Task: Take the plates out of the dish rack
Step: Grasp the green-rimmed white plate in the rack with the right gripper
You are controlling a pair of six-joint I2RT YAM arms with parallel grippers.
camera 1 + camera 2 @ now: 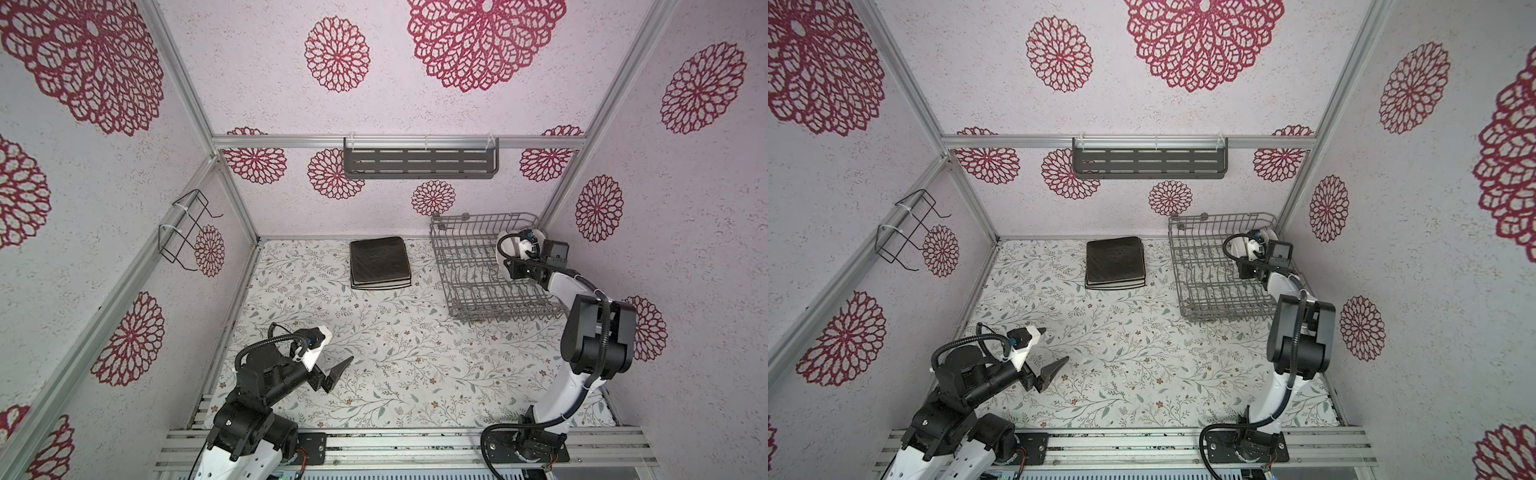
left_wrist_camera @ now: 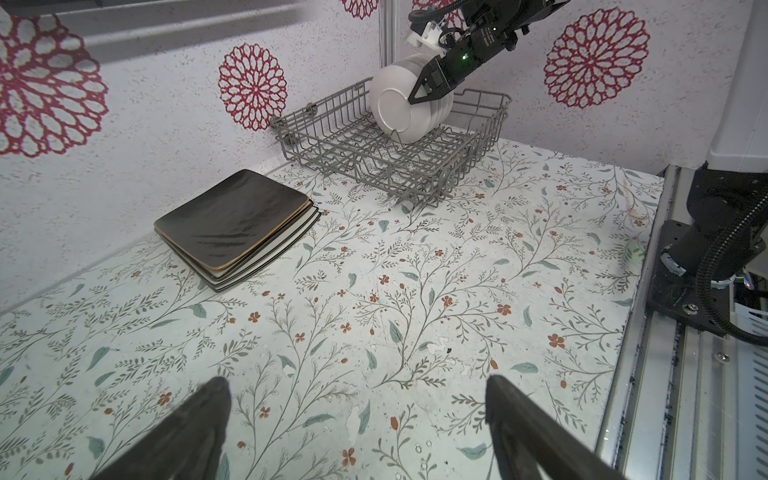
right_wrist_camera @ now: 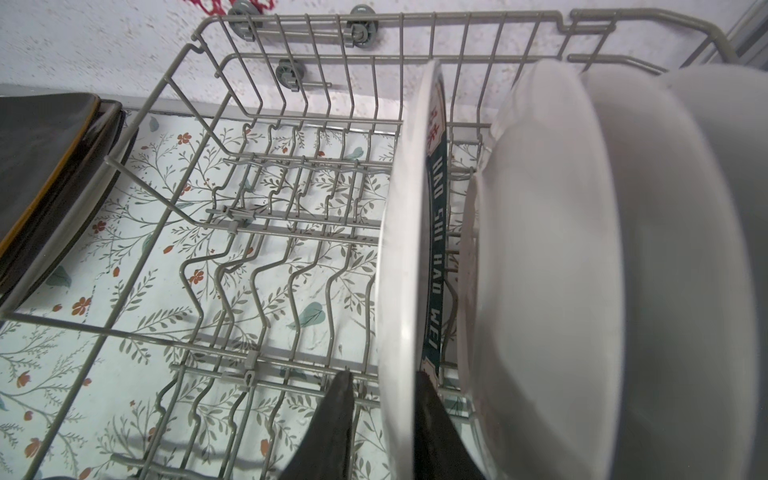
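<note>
Left end effector [image 2: 356,380] wide open, empty, right end effector [image 3: 384,376] astride front round plate [image 3: 399,249] in dish rack [image 2: 328,129], clamp unclear.

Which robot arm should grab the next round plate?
Right. The right claw straddles the front round plate in the dish rack; the left claw hangs open over the table, far away.

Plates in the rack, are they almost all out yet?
Roughly halfway. Done: a stack of square plates lies on the table, outside the dish rack. In hand: the right end effector has a finger each side of the front round plate, standing in the rack; a firm grip is unclear. Left: the other round plates behind it. The left end effector hangs open, empty.
</note>
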